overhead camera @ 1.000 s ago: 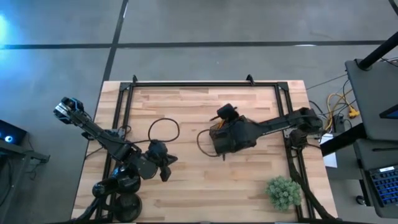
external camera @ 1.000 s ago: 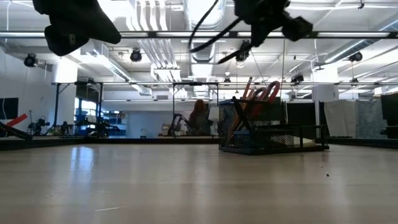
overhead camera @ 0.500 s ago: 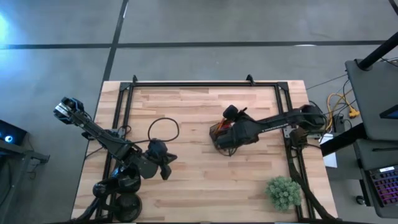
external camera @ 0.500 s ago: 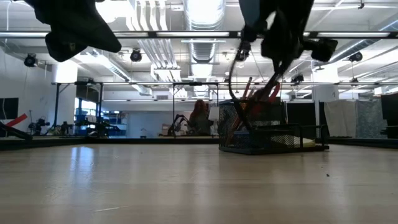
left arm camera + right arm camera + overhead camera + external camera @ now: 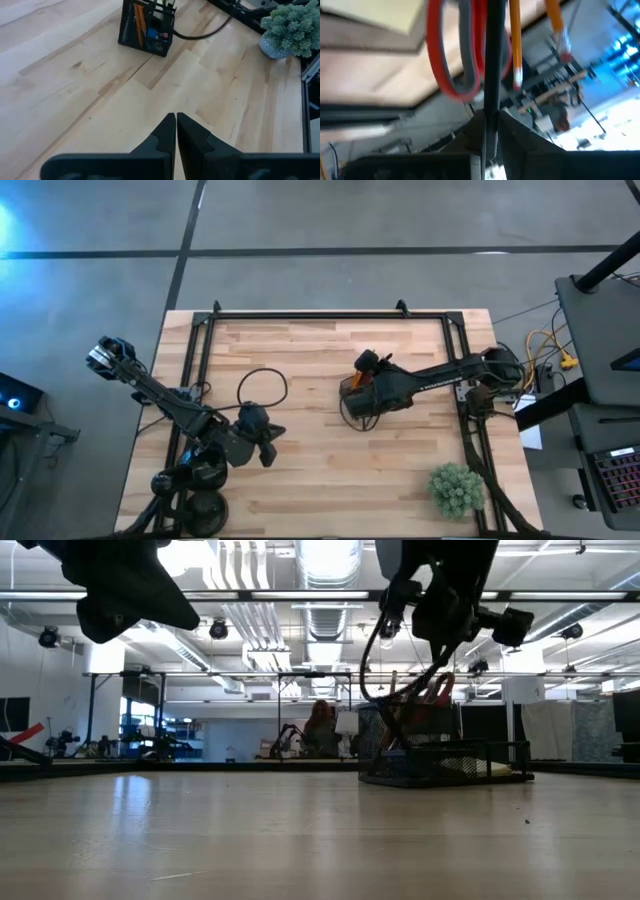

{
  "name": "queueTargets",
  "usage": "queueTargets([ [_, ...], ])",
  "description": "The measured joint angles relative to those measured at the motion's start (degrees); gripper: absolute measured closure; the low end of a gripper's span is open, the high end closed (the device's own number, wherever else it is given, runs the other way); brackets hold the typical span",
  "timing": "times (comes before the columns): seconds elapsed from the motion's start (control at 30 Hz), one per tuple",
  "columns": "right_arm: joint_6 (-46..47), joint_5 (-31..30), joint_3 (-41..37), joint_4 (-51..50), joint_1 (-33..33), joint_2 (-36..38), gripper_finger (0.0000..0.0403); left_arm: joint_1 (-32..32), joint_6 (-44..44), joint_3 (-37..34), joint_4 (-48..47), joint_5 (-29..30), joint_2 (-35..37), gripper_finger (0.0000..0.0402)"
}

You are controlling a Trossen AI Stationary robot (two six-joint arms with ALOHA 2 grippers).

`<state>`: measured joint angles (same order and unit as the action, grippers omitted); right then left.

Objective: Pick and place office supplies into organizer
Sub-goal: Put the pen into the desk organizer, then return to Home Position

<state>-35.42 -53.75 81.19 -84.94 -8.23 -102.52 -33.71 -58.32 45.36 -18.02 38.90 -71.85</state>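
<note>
While the wooden table (image 5: 300,360) lies bare of loose supplies in the high view, the task is judged nearly finished; the organizer (image 5: 146,27), a dark mesh box right of centre, is seen already holding orange pencils (image 5: 140,22) and a small blue piece (image 5: 151,34), with red-handled scissors (image 5: 451,55) standing inside; the right gripper (image 5: 368,385) is poised over the box, its fingers nearly together about a thin dark pen (image 5: 493,60), apparently the last item, whose release is judged all that remains; the left gripper (image 5: 176,131), closed and empty, is parked near the table's front-left; the note pad cannot be clearly made out, and the box's compartments are masked by the arm.
</note>
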Motion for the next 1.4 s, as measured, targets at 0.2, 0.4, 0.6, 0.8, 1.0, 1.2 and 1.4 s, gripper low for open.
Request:
queueTargets([
  [0.2, -3.70, 0.78, -0.73, 3.49, 0.41, -1.87, 0.0374, 0.00, 0.11, -0.06, -0.02, 0.50, 0.00, 0.0402],
  [0.4, -3.26, 1.28, -0.08, 6.62, 2.12, -3.59, 0.0373, 0.00, 0.11, -0.07, 0.07, 0.48, 0.00, 0.0402],
  [0.6, 2.58, 2.32, 1.02, 12.07, 0.56, -4.31, 0.0333, 0.00, 0.16, -0.09, 0.11, 0.43, 0.00, 0.0402],
  [0.8, 5.13, 2.96, 3.99, 15.09, -2.06, -4.28, 0.0249, 0.00, 0.17, -0.22, 0.04, 0.41, 0.00, 0.0402],
  [1.0, 5.08, -2.78, 6.61, 14.06, -4.58, -4.26, 0.0182, 0.00, 0.20, -0.28, 0.05, 0.39, 0.00, 0.0402],
  [1.2, 9.87, -26.57, 12.14, 13.31, -8.21, -3.51, 0.0163, 0.00, 0.22, -0.30, 1.46, 0.36, 0.00, 0.0402],
  [1.4, 47.64, -36.44, 22.33, 16.16, -14.82, 1.41, 0.0163, 0.22, 1.29, -0.30, 8.85, 0.24, 0.02, 0.0402],
])
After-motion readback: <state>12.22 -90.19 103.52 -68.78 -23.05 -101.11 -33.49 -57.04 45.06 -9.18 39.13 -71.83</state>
